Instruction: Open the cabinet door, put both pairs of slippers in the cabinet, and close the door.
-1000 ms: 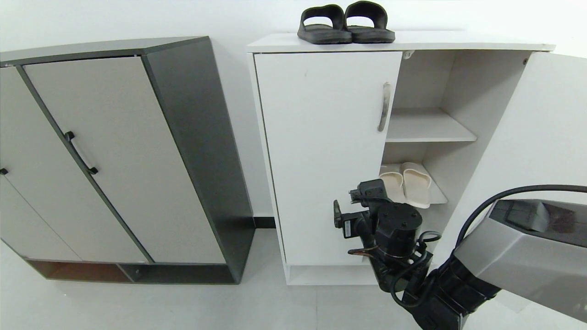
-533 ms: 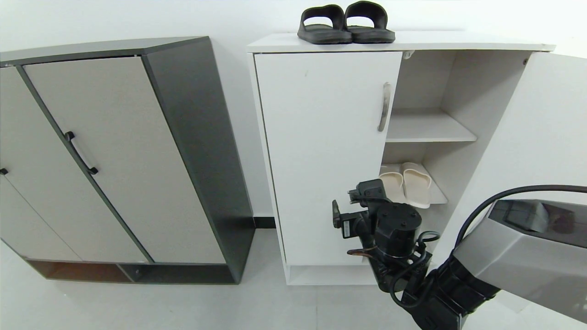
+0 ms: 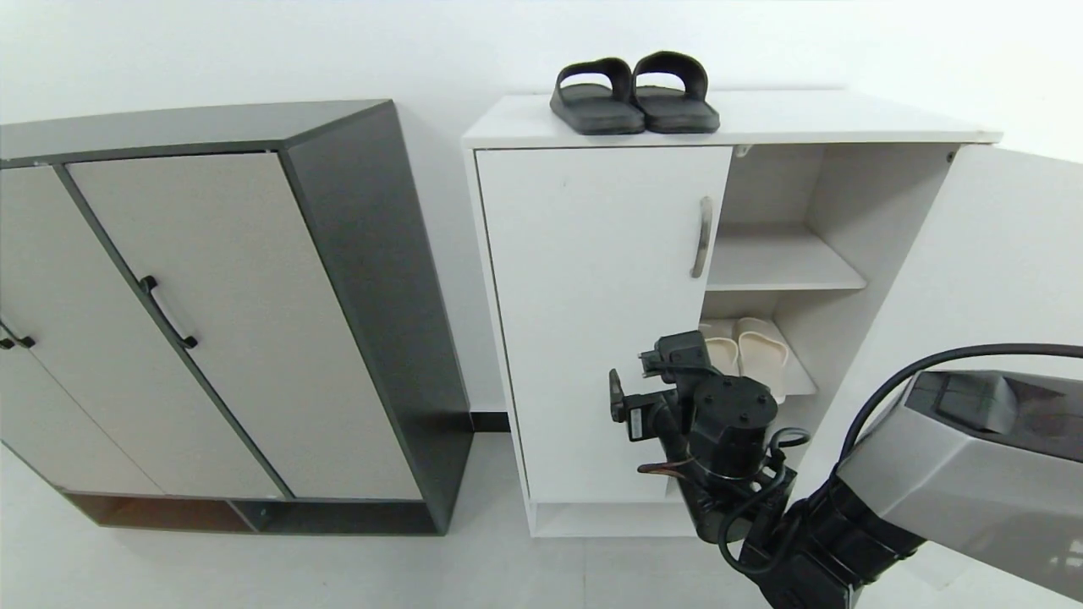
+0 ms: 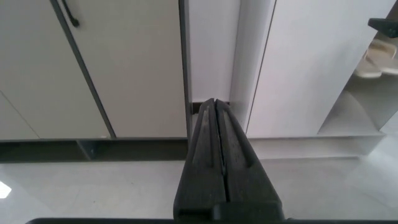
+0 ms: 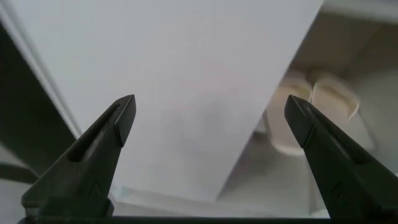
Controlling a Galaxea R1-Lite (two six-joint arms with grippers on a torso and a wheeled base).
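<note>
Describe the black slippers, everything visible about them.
The black slippers are a pair of open-toed slides, each with one wide arched band over a flat footbed. They are matte and look like moulded rubber or foam. They stand soles down, side by side and touching each other, heels toward the robot and toes toward the wall. They rest on the top panel of the white cabinet, above its closed door, outside the compartments. Nothing else touches them.

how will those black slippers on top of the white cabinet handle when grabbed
The black slippers look like moulded foam, so probably light and slightly bendy. Flat soles rest on the cabinet top, so they should slide rather than roll.
</note>
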